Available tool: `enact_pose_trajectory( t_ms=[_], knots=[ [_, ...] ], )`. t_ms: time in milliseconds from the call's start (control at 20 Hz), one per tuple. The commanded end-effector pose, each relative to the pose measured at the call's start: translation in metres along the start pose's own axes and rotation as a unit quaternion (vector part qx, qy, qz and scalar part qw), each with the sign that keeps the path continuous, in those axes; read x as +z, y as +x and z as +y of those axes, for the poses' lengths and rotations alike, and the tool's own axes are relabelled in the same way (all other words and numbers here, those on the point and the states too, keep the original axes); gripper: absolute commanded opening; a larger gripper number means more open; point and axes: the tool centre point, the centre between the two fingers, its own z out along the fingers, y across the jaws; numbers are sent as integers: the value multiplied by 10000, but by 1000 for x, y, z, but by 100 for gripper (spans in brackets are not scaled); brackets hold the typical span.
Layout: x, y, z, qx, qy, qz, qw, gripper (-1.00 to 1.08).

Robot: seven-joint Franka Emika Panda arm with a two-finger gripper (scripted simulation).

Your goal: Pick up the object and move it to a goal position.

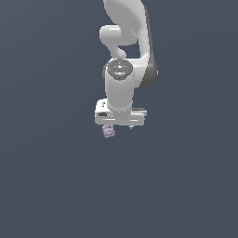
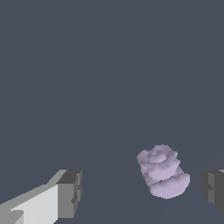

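Plainly, no brand, label or readable writing shows on anything in either view; the only markings are a small reddish speck and a few tiny pale marks on the dark round cap of the white arm (image 1: 122, 69), too small to read.

The object (image 2: 162, 170) is a pale lilac-purple lump, bumpy and layered like a little rosette of blobs, with a smoother rounded lobe along one side. It is much smaller than the gripper (image 2: 142, 194).

The gripper stands open, its two dark grey fingers (image 2: 70, 193) spread wide with bare dark ground between them. In the wrist view the object lies between the fingers, nearer one than the other and touching neither. In the exterior view it sits just under the gripper body, towards the exterior view's left end of it.
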Motion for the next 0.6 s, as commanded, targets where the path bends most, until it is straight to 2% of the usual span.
enact_pose_trajectory(
  t_ms=[0,550],
  knots=[
    [0,0,0,0,0,0,10000,100],
    [-10,0,13,197,127,76,9997,100]
  ],
)
